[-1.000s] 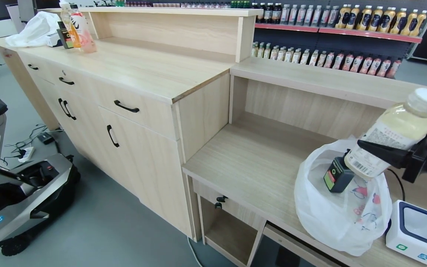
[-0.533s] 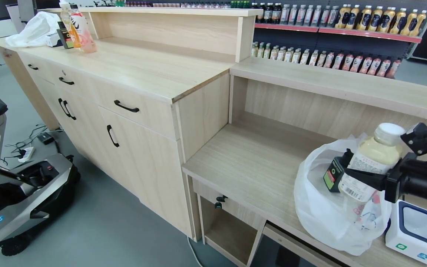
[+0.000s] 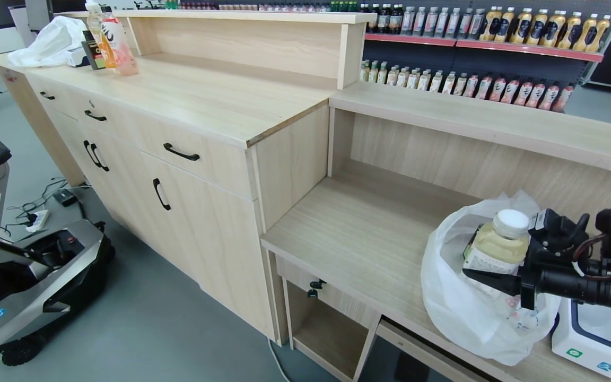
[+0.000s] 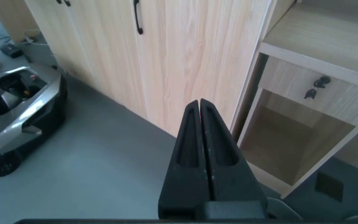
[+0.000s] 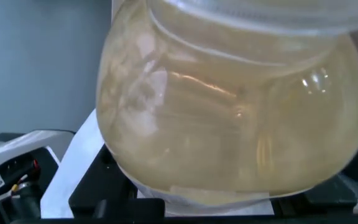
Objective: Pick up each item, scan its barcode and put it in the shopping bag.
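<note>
Right claw (image 3: pixel 488 262) is clamped on 1 bottle (image 3: pixel 498 245) of pale yellow drink with a white cap. The bottle is held upright, and its lower part is sunk in the open mouth of the white shopping bag (image 3: pixel 464 318). The bag is set on the low wooden counter (image 3: pixel 369 233). 1 white scanner (image 3: pixel 592 339) is set just beside the bag. Left claw (image 4: pixel 199 106) is pressed tight with nothing in it. It is held above the grey floor, near the wooden cupboard (image 4: pixel 185 50).
</note>
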Tool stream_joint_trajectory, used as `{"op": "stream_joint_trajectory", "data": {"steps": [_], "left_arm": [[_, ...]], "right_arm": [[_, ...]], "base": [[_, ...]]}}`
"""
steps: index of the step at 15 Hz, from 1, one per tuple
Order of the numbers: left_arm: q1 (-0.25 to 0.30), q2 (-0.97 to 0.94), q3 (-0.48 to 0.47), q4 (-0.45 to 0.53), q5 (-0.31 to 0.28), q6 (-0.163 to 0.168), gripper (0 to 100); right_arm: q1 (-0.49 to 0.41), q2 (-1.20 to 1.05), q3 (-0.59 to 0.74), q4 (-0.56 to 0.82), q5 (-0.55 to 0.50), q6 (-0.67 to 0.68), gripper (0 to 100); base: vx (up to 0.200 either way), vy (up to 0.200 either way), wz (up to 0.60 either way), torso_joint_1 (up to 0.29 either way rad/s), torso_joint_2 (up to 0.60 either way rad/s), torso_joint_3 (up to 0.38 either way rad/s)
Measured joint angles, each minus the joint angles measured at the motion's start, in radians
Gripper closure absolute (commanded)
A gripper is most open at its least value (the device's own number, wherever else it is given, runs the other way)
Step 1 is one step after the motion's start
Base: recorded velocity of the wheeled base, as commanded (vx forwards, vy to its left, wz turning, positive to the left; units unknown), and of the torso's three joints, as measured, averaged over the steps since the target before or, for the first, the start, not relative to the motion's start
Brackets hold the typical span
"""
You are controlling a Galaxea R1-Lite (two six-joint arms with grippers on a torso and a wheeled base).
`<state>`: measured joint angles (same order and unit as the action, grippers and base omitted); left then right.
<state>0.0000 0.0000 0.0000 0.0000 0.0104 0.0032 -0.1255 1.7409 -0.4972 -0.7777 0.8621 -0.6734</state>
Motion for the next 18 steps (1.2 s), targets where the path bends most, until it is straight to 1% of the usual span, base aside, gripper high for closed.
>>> {"op": "stream_joint_trajectory", "data": {"steps": [4, 10, 18], "left_arm": [[0.000, 0.000, 0.000, 0.000, 0.000, 0.000, 100], [0.000, 0.000, 0.000, 0.000, 0.000, 0.000, 100], [0.000, 0.000, 0.000, 0.000, 0.000, 0.000, 100]], "right_arm": [[0.000, 0.093, -0.002, -0.005, 0.053, -0.068, 100], [-0.004, 0.183, -0.010, -0.080, 0.056, -0.071, 100], [-0.039, 0.242, -0.005, -0.092, 0.063, -0.088, 100]], "base": [[0.000, 0.000, 0.00, 0.000, 0.00, 0.000], [0.000, 0.000, 0.00, 0.000, 0.00, 0.000], [0.000, 0.000, 0.00, 0.000, 0.00, 0.000]]}}
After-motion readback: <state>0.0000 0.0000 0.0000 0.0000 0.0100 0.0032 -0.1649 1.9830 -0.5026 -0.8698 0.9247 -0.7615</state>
